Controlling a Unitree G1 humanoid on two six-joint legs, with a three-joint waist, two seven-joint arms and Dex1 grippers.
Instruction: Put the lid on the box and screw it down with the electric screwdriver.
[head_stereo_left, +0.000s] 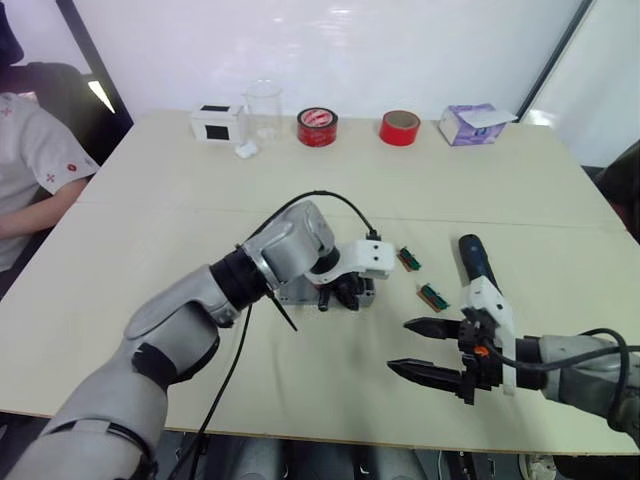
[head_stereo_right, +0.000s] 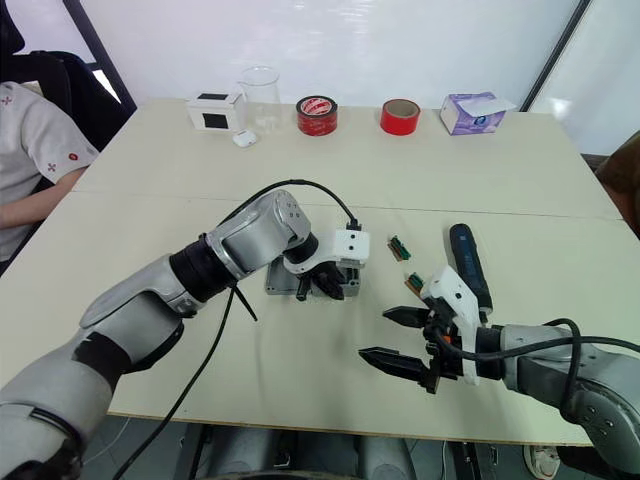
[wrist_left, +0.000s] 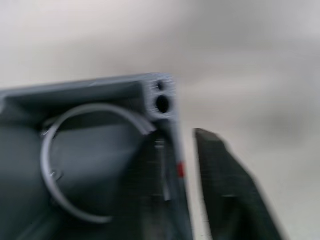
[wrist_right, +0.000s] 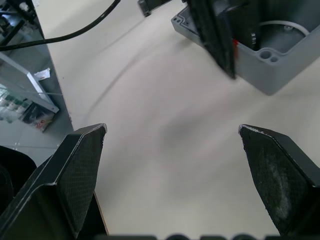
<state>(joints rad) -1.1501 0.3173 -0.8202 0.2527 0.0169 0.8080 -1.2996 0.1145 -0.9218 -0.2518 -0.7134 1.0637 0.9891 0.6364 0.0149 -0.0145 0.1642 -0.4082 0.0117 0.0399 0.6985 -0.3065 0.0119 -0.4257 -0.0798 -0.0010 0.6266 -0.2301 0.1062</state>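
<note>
The box (wrist_left: 100, 165) is a deep grey enclosure with a round screw hole in its corner post, a white wire loop curving inside and a small red bit against its wall; it sits near the middle of the table (head_stereo_left: 150, 180). The left gripper (head_stereo_right: 318, 285) reaches down at it, arm bent across the tabletop, one black finger inside the box and the other outside, straddling the wall, with a gap visible beside the outer finger. The right gripper (head_stereo_left: 428, 350) hovers low over the table, its fingers spread wide with nothing between them. The electric screwdriver (head_stereo_right: 468, 266), dark blue-black, lies on the table behind the right wrist.
</note>
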